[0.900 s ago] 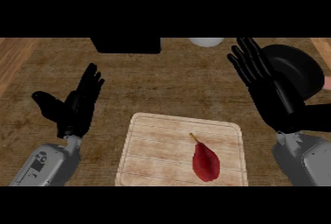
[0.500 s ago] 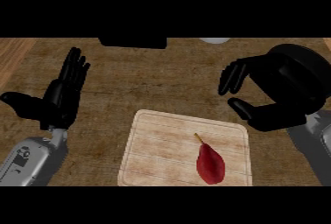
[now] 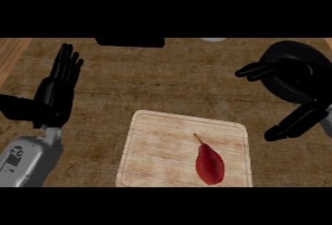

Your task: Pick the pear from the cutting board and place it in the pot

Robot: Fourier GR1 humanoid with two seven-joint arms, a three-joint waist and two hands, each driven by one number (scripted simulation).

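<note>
My right hand (image 3: pixel 295 94) was up at the right side of the view, over the black pot (image 3: pixel 299 66). Its fingers (image 3: pixel 258 69) were spread apart and a little bent, and its thumb (image 3: pixel 293 125) stuck out lower down toward the board. It held nothing. The dark hand and the dark pot ran together, so I could not tell if they were touching.

My left hand (image 3: pixel 55 94) was at the left side, flat and open, fingers straight and pointing up the view. It held nothing too. Its grey forearm (image 3: pixel 26 160) came in from the lower left corner.

The red pear (image 3: pixel 209 163) lay on the wooden cutting board (image 3: pixel 156 149), near the board's right side and close to its lower edge. Its thin stem (image 3: pixel 198 138) pointed up and a little left. The pear was apart from both my hands, and nearer my right one.

The board sat on the brown counter (image 3: pixel 162 79), between my two arms. The pot was up and to the right of the board, well apart from the pear. A dark thing (image 3: pixel 130 41) and a pale round thing (image 3: pixel 213 39) peeked in at the far edge of the counter.
</note>
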